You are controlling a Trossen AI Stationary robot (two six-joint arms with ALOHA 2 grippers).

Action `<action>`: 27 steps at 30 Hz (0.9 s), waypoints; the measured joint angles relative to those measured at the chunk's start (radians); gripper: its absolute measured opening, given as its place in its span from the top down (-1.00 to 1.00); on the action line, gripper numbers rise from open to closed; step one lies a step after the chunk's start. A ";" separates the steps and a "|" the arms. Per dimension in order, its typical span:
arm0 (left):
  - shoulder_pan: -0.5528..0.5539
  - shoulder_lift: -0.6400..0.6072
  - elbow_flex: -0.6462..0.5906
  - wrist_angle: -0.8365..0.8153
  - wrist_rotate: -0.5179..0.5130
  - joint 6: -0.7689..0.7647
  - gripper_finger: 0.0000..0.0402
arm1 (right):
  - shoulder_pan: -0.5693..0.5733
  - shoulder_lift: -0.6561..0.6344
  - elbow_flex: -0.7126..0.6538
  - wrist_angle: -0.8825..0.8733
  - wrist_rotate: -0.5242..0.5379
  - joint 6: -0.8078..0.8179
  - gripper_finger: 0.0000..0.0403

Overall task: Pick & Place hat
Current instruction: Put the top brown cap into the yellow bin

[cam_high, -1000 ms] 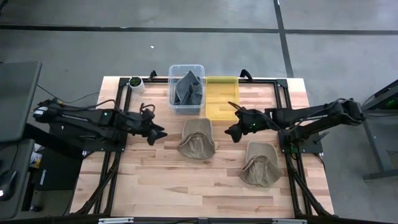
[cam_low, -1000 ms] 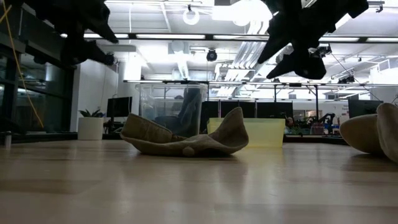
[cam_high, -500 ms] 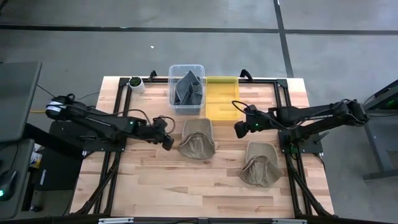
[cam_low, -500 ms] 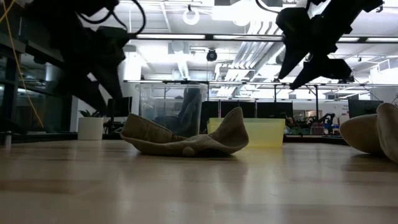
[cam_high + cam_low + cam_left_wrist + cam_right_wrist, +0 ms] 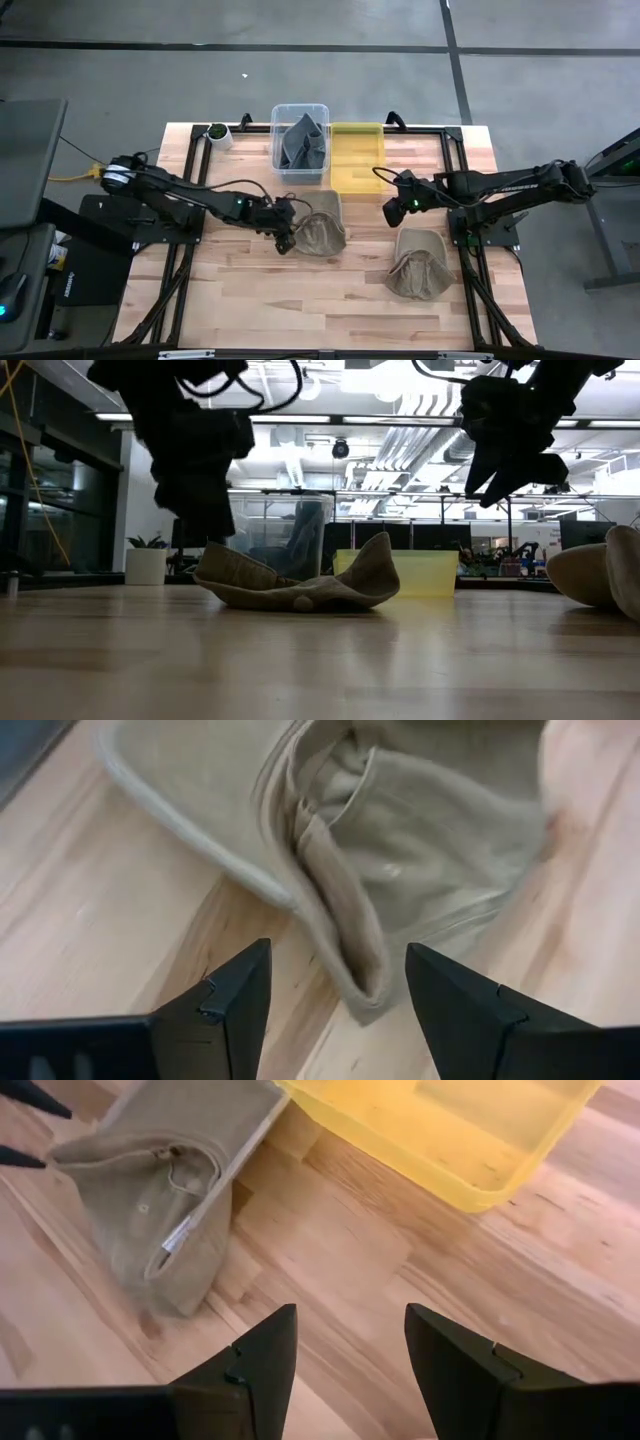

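Left to right on the table [image 5: 250, 280]: a small white pot [image 5: 218, 133] at the far left corner. The left arm reaches across to the centre, with the left gripper [image 5: 286, 238] low at the left edge of the tan hat [image 5: 318, 228]. The left wrist view shows what the overhead hides: the two fingers [image 5: 235, 995] are about half open, gripping nothing, a folded brim edge of the hat between them. Low view shows the gripper [image 5: 205, 520] down just at the hat's left rim [image 5: 300, 585]; contact cannot be told.

Behind the hat: a clear bin [image 5: 300, 140] holding a grey cloth [image 5: 303, 145], and beside it a yellow bin [image 5: 357, 155], only partly visible in low view behind the hat.

The right gripper [image 5: 392, 212] hovers above the table, right of the tan hat and near the yellow bin. The right wrist view shows its fingers [image 5: 255, 1365] apart and holding nothing. Low view confirms it is raised well off the wood.

A second tan hat [image 5: 418, 262] lies at front right, cropped at low view's edge.
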State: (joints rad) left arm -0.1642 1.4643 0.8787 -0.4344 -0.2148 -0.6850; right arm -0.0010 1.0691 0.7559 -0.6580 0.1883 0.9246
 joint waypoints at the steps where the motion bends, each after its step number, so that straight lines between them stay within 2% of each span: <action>1: 0.000 0.011 0.003 -0.003 -0.002 0.000 -0.04 | 0.000 0.000 0.000 -0.003 0.000 -0.011 0.10; 7: -0.032 0.057 0.033 -0.011 -0.017 0.030 -0.04 | 0.000 0.000 0.000 -0.009 0.000 -0.067 0.10; 13: -0.106 0.063 0.039 -0.016 -0.125 0.103 -0.04 | 0.000 0.000 0.000 -0.017 0.004 -0.096 0.10; 18: -0.134 0.063 0.039 -0.041 -0.240 0.097 -0.04 | 0.002 0.000 0.000 -0.016 0.004 -0.118 0.10; 24: -0.130 0.063 0.039 -0.041 -0.238 0.107 -0.04 | 0.002 0.000 0.000 -0.015 0.004 -0.131 0.10; 27: -0.131 0.063 0.039 -0.042 -0.194 0.130 -0.04 | 0.002 0.000 0.000 -0.015 0.001 -0.140 0.10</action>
State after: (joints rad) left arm -0.2951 1.5269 0.9180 -0.4763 -0.4089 -0.5554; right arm 0.0006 1.0691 0.7559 -0.6735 0.1894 0.7845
